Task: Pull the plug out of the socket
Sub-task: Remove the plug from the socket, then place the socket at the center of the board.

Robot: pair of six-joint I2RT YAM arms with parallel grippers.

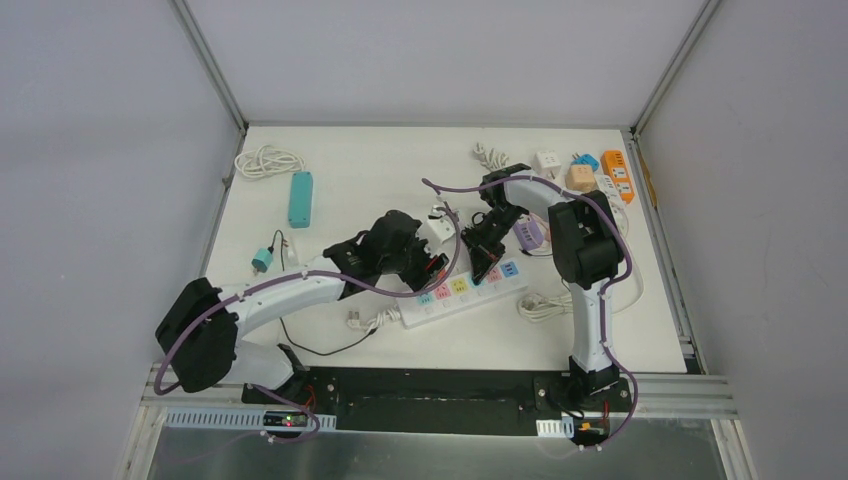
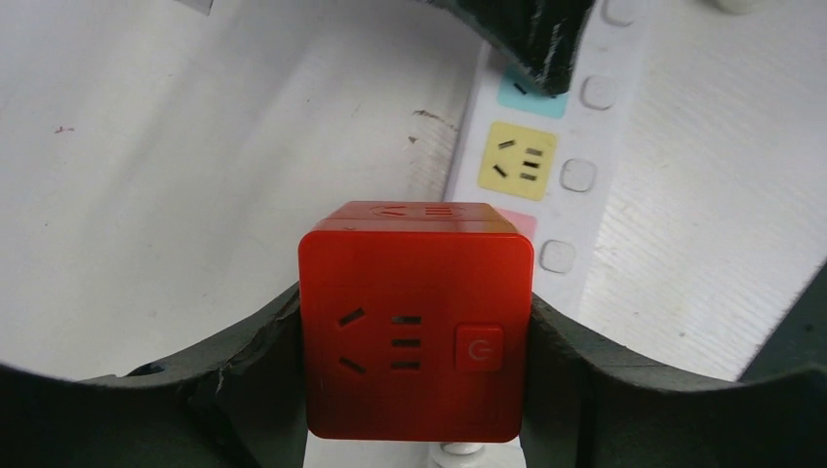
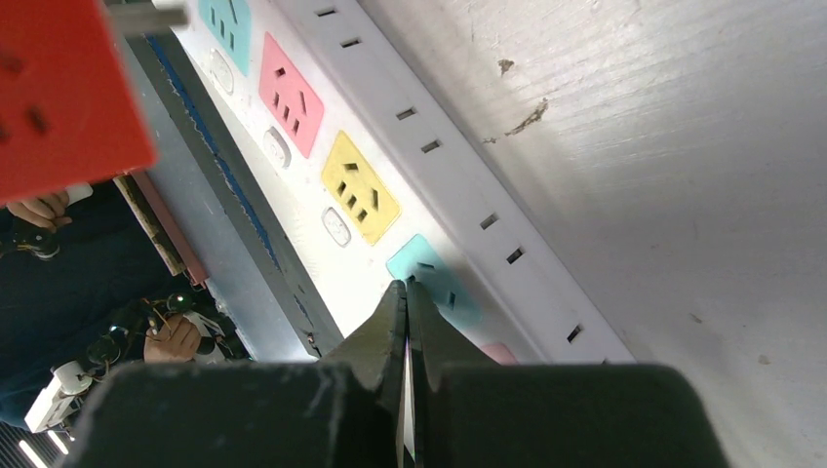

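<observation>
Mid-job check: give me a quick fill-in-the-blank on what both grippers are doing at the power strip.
The left gripper clamps a ___ cube plug. The right gripper has its jaws ___. In the left wrist view, the one socket on the power strip showing all its slots is ___.
Missing: red; shut; yellow.

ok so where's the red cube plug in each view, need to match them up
top external: red cube plug is a small red sliver near the middle, at the left hand.
left wrist: it fills the lower centre.
right wrist: top left corner, cut off by the edge.
shared landmark: the yellow socket on the white power strip.
</observation>
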